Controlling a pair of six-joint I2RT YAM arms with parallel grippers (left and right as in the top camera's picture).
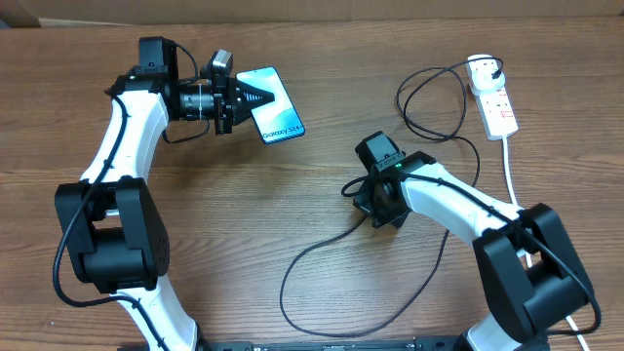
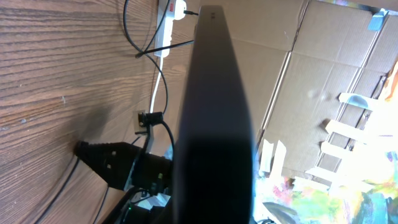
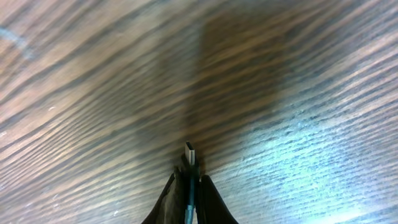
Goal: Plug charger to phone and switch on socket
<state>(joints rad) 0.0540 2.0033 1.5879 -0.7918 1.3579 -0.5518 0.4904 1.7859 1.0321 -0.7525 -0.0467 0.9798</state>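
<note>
Your left end effector clamped on the Galaxy S24 phone at the table's 11 o'clock, right end effector pinching the charger tip near centre, socket at 2 o'clock

My left gripper clamps phone edge; right gripper down on charger cable; socket far right.

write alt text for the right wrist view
The right gripper, at the bottom centre, is shut on the charger, whose small metal plug tip sticks out ahead of it. A blurred brown wood-grain table fills the rest of the frame.
</note>
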